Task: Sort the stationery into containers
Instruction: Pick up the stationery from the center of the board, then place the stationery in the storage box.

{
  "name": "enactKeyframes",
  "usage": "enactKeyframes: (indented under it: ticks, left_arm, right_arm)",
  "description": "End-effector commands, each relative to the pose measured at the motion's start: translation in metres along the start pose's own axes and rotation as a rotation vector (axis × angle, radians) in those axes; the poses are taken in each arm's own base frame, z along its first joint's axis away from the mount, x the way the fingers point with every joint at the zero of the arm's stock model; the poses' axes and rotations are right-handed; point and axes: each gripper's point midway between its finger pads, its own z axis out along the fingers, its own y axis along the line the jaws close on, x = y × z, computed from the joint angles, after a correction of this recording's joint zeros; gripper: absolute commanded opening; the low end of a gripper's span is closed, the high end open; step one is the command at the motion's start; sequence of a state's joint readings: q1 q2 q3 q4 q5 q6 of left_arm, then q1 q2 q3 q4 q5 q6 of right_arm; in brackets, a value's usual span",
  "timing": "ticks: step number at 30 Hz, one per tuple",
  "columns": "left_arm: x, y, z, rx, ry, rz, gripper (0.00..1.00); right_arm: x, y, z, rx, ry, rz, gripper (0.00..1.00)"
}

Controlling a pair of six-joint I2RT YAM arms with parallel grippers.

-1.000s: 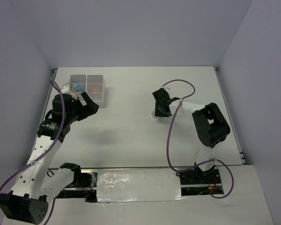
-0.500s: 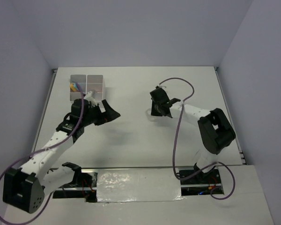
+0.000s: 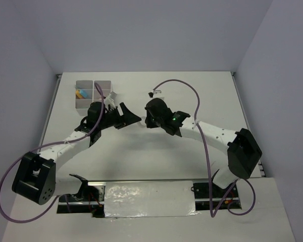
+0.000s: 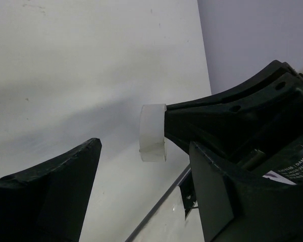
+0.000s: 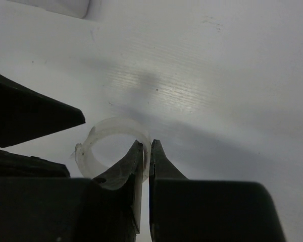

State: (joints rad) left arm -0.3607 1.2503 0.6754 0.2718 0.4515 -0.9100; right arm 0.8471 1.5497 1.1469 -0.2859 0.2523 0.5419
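My right gripper [image 5: 147,146] is shut on the wall of the clear tape ring [image 5: 113,125], holding it above the white table. From the left wrist view the tape ring [image 4: 152,132] shows edge-on at the tip of the right gripper's black fingers. My left gripper [image 4: 144,151] is open, its two fingers apart on either side just short of the ring and not touching it. In the top view the left gripper [image 3: 129,118] and right gripper [image 3: 147,118] meet tip to tip at mid-table. The white divided container [image 3: 93,86] stands at the back left with blue and yellow items [image 3: 81,94] in one compartment.
The purple cable [image 3: 189,93] of the right arm loops over the table behind the grippers. A corner of the container [image 5: 65,6] shows at the top left of the right wrist view. Grey walls close the table on three sides.
The right gripper shut on the tape ring, lifted it and carried it left toward mid-table. The left arm swung right, away from the container, to meet it.
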Motion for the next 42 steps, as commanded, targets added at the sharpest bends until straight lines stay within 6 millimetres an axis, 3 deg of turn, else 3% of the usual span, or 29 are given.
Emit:
enactKeyframes:
  ticks: [1,7,8,10,15,16,17,18,19,21,22,23,26,29,32,37,42]
  left_arm:
    - [-0.007,-0.022,0.004,0.107,-0.010,0.014,0.83]
    - [-0.002,-0.020,0.009,0.128,0.017,-0.005,0.68]
    - [-0.001,-0.019,0.010,0.127,0.019,-0.005,0.57]
    - [-0.002,-0.018,0.011,0.121,0.018,-0.003,0.45]
    - [-0.009,-0.015,0.015,0.081,0.015,0.016,0.03]
    - [-0.011,-0.007,0.015,0.032,0.008,0.026,0.00]
    - [-0.020,-0.009,0.015,0.008,-0.016,0.044,0.00]
    - [-0.024,-0.002,0.013,-0.040,-0.033,0.047,0.00]
    - [-0.032,0.019,0.008,-0.177,-0.080,0.044,0.00]
    - [-0.055,0.036,-0.003,-0.339,-0.164,0.034,0.00]
    - [-0.057,0.058,-0.016,-0.471,-0.191,0.003,0.00]
    - [-0.073,0.066,-0.026,-0.527,-0.253,-0.023,0.00]
    - [-0.104,0.090,-0.052,-0.632,-0.396,-0.113,0.00]
    - [-0.130,0.115,-0.077,-0.765,-0.530,-0.237,0.00]
    - [-0.148,0.131,-0.087,-0.843,-0.628,-0.342,0.00]
    - [-0.174,0.143,-0.079,-0.885,-0.665,-0.417,0.00]
    - [-0.168,0.162,-0.076,-0.946,-0.683,-0.503,0.00]
  right_arm:
    - [-0.032,0.014,-0.017,-0.021,-0.079,0.004,0.00]
    - [-0.033,0.026,-0.011,-0.045,-0.072,-0.005,0.00]
    - [-0.033,0.027,-0.009,-0.047,-0.069,-0.005,0.00]
    - [-0.031,0.033,-0.009,-0.071,-0.063,-0.009,0.00]
    - [-0.031,0.045,-0.011,-0.137,-0.068,-0.031,0.01]
    - [-0.026,0.047,-0.011,-0.164,-0.054,-0.038,0.13]
    - [-0.026,0.046,-0.012,-0.172,-0.057,-0.041,0.32]
    - [-0.028,0.044,-0.012,-0.173,-0.065,-0.034,0.72]
    - [-0.026,0.038,-0.015,-0.168,-0.065,-0.025,0.81]
    - [-0.035,0.020,-0.017,-0.152,-0.091,0.024,0.87]
    - [-0.045,0.014,-0.029,-0.159,-0.126,0.054,0.89]
    - [-0.042,-0.006,-0.028,-0.118,-0.132,0.079,0.89]
    - [-0.057,-0.032,-0.054,-0.040,-0.216,0.084,0.92]
    - [-0.066,-0.043,-0.074,-0.014,-0.257,0.072,0.95]
    - [-0.066,-0.049,-0.081,0.000,-0.259,0.059,0.96]
    - [-0.055,-0.054,-0.080,0.007,-0.239,0.034,0.97]
    - [-0.051,-0.054,-0.078,0.003,-0.211,0.004,0.97]
